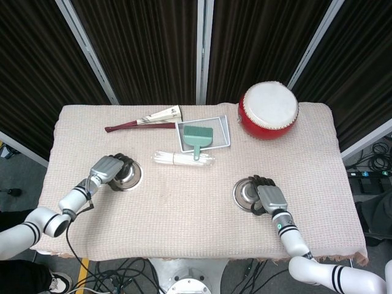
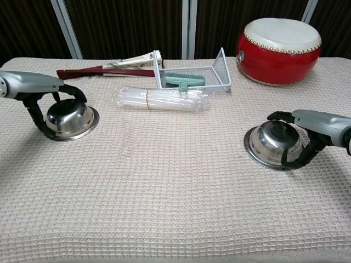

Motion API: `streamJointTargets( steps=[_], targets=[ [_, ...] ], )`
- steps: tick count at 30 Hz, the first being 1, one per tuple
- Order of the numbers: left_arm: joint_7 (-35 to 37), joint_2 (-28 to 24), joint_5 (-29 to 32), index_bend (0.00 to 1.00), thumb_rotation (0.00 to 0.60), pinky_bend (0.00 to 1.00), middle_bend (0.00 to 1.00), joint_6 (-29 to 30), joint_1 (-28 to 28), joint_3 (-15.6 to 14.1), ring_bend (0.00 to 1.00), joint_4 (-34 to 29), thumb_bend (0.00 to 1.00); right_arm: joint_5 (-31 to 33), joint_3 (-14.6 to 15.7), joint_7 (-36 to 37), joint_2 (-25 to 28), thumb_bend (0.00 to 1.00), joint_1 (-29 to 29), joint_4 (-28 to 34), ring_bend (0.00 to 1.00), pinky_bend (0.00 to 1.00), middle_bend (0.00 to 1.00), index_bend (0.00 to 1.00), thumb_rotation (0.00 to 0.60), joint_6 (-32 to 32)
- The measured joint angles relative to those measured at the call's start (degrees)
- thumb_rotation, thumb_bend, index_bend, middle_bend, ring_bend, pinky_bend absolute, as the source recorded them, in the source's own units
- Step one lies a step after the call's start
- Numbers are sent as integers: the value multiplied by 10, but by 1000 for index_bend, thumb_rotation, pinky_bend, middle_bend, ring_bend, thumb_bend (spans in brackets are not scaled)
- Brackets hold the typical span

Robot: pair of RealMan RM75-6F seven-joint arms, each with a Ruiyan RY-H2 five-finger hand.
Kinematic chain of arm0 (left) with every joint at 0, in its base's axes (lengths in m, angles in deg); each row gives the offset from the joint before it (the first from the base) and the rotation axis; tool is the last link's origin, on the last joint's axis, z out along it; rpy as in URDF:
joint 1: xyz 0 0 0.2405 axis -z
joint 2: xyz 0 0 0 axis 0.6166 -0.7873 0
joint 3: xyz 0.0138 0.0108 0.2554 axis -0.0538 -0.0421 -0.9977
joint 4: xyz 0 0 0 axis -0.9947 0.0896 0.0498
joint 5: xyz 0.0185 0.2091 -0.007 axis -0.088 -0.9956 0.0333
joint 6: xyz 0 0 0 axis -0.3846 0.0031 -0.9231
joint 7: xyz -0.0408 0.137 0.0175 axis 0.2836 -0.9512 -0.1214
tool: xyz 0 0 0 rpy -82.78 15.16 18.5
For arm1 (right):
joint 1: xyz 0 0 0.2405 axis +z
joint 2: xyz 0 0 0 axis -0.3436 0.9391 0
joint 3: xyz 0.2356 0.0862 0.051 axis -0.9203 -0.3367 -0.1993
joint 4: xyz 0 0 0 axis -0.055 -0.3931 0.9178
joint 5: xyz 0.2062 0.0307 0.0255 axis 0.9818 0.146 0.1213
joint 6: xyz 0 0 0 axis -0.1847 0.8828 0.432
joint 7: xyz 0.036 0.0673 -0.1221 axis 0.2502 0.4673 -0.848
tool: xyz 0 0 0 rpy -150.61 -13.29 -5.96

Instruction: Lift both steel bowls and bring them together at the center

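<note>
The left steel bowl (image 1: 128, 176) (image 2: 71, 118) sits on the cloth at the left. My left hand (image 1: 105, 168) (image 2: 38, 86) arches over it and grips its rim, fingers on the far side and thumb on the near side. The right steel bowl (image 1: 247, 194) (image 2: 271, 143) sits at the right, slightly tipped. My right hand (image 1: 270, 197) (image 2: 317, 124) grips it the same way, fingers on the far rim and thumb on the near rim. Both bowls still touch the table, far apart from each other.
A red drum (image 1: 268, 111) stands at the back right. A wire tray (image 1: 203, 133) with a green brush (image 1: 197, 138), a clear plastic packet (image 1: 182, 158) and a folded fan (image 1: 144, 121) lie at the back centre. The table (image 1: 184, 214) is cloth-covered.
</note>
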Motion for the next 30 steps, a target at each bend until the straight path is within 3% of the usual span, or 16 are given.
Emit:
streamJointTargets(
  steps=[3,9,19,25,30],
  targets=[
    [3,4,0,276,600,406,289,8,-2,-2,247,4,48,-10,2,8,-2,155,0,-1,87,113,156,11,600,-5],
    [7,6,2,357,600,501,375,27,-7,-4,343,4,88,-31,7,25,-7,189,0,-7,193,190,280,160,600,-16],
    [3,-19,9,406,600,542,422,94,-28,5,387,-43,102,-87,3,81,6,224,-25,6,231,233,323,218,600,-69],
    [26,-38,11,402,600,552,422,211,-65,33,406,-92,102,-157,-13,179,27,236,-54,24,248,246,336,238,600,-120],
    [125,-34,14,384,600,578,422,352,-109,72,440,-157,96,-249,-30,328,17,253,-73,8,253,265,342,252,600,-185]
  ],
)
